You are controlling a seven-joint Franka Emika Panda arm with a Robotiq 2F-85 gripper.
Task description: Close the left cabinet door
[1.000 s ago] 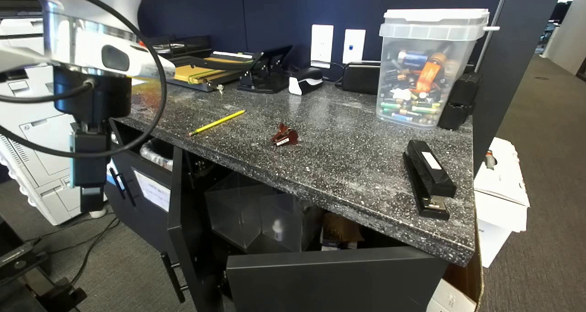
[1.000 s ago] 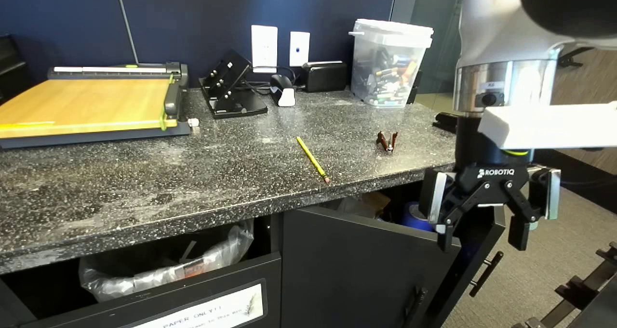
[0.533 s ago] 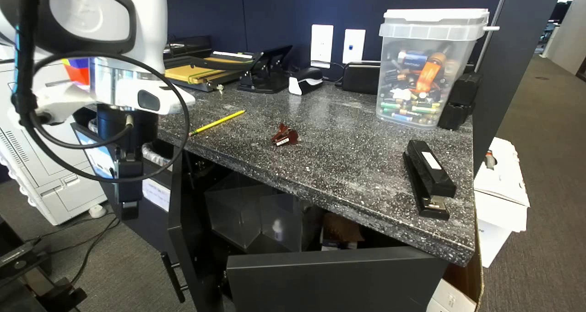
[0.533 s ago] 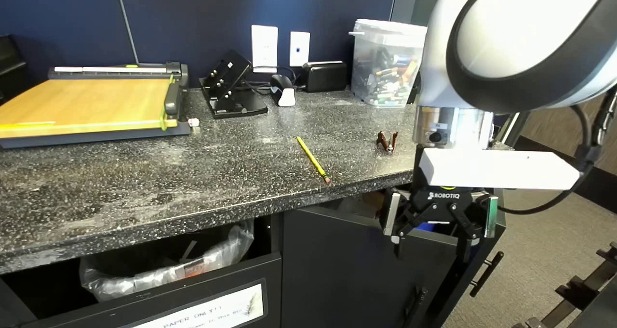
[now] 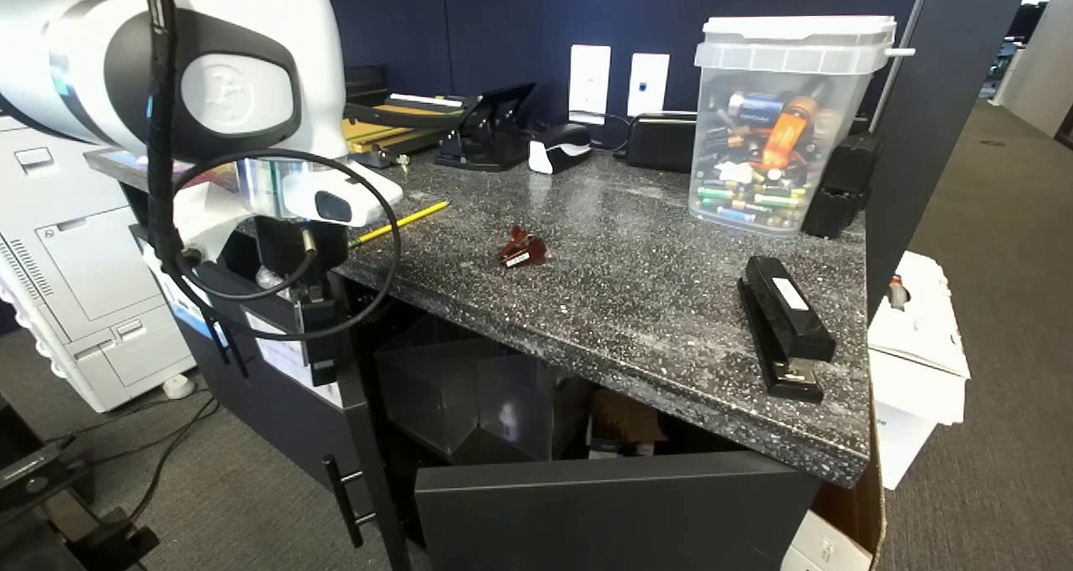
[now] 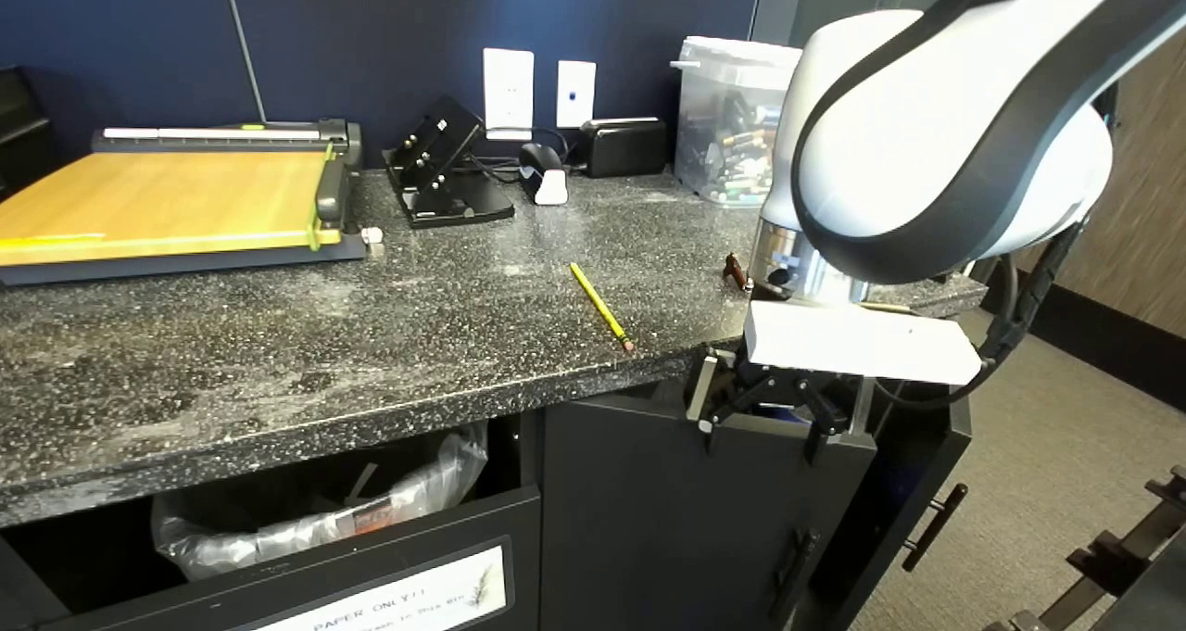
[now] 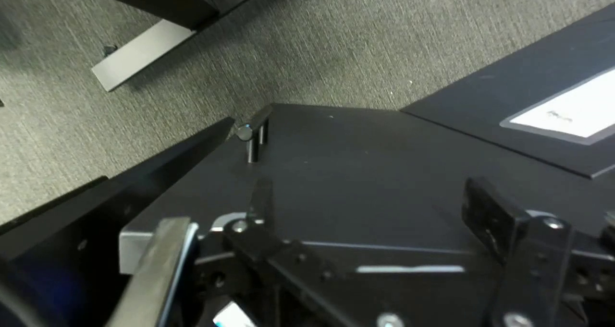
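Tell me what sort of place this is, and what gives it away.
Probably an office copy or supply corner: a paper trimmer and a black stapler sit on the speckled counter, with what looks like a large white printer nearby.

In an exterior view, the table (image 6: 445,316) is stone-like, faintly glossy; the cabinet door (image 6: 695,501), 5 o'clock, is matt; the tub (image 6: 727,80), 1 o'clock, is translucent plastic. Wrist view: the tool (image 7: 372,209) bears shiny metal screws (image 7: 239,226); the carpet (image 7: 317,53), 12 o'clock, looks rough.

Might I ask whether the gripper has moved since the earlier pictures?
Yes: in an exterior view, the gripper has moved left across the picture, toward the unmoved pencil.
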